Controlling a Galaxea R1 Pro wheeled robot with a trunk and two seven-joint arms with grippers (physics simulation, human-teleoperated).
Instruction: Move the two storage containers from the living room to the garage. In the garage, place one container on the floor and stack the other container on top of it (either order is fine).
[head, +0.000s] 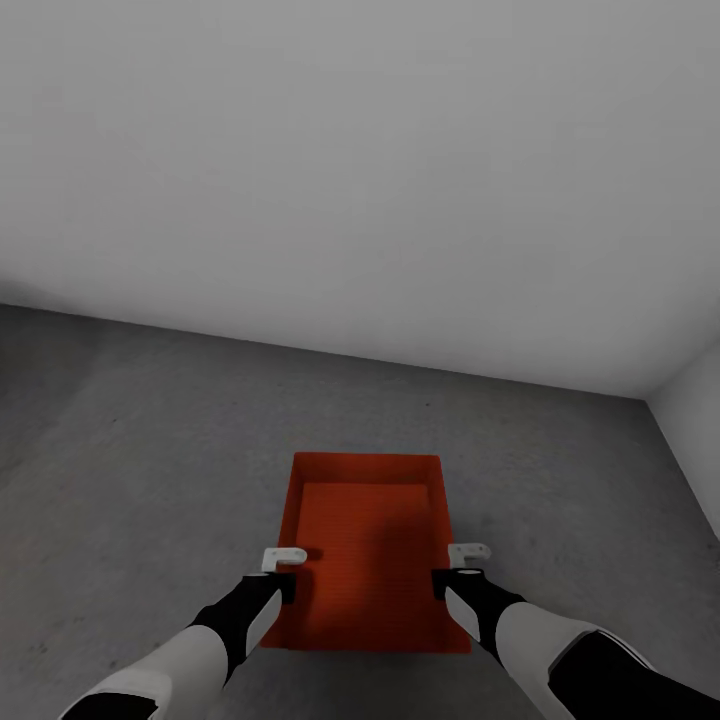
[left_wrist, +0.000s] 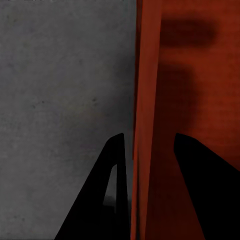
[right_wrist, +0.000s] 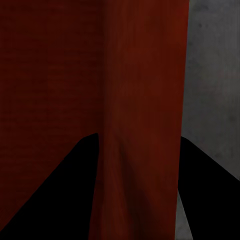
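Here: one storage container (head: 365, 550), orange-red, resting on the garage floor (head: 130, 450) near a pale wall (head: 360, 180)
Left gripper (head: 284, 560) and right gripper (head: 468, 552) each straddle a side wall, fingers (left_wrist: 112, 165) open on either side of it; advise lifting the open hands clear, both arms together, now that the base rests flat

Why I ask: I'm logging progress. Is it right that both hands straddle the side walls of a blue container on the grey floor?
Not quite: the container is orange-red, not blue, as the head view shows. The left hand and right hand do straddle its side walls over the grey floor.
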